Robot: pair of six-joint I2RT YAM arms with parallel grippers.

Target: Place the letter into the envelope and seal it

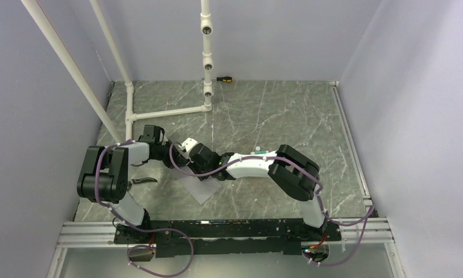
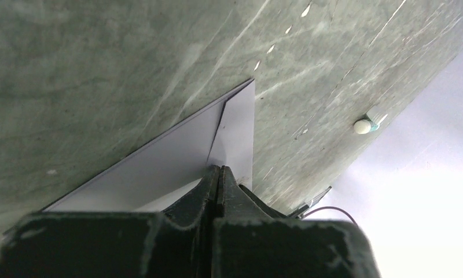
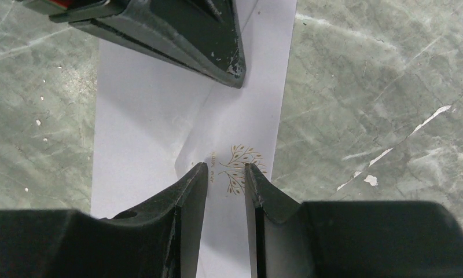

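Right wrist, Mo: what's under the tools?

Mo: The envelope (image 3: 258, 116), flat on the worktop (image 3: 362, 87), side with the gold leaf print (image 3: 241, 155) facing up. The right tool (image 3: 226, 168) sits just over it, jaws slightly apart, nothing between them. The left tool (image 3: 235, 66) has jaws together, tip down on the paper right at the flap edge (image 3: 203, 107).

Kim: Clamped on it?

Mo: Doesn't look so. Left wrist view has the closed tip resting on the sheet. Pinning, not pinching.

Kim: And the letter?

Mo: Not visible in any view. No tan-orange showing past the grey outline. Probably inside, can't confirm.

Kim: So it's the sealing step.

Mo: My read too. Flap looks folded down along that diagonal. Whether it's stuck, can't tell. Insertion looks done, the seal is what's left.

Kim: Next move?

Mo: Likely the right tool presses down and runs along the flap edge while the left tool stops the envelope sliding. That calls for flat, light contact. Parted jaws could snag the flap tip or skid thin paper on smooth stone. Closing them first would give a cleaner pressing face.
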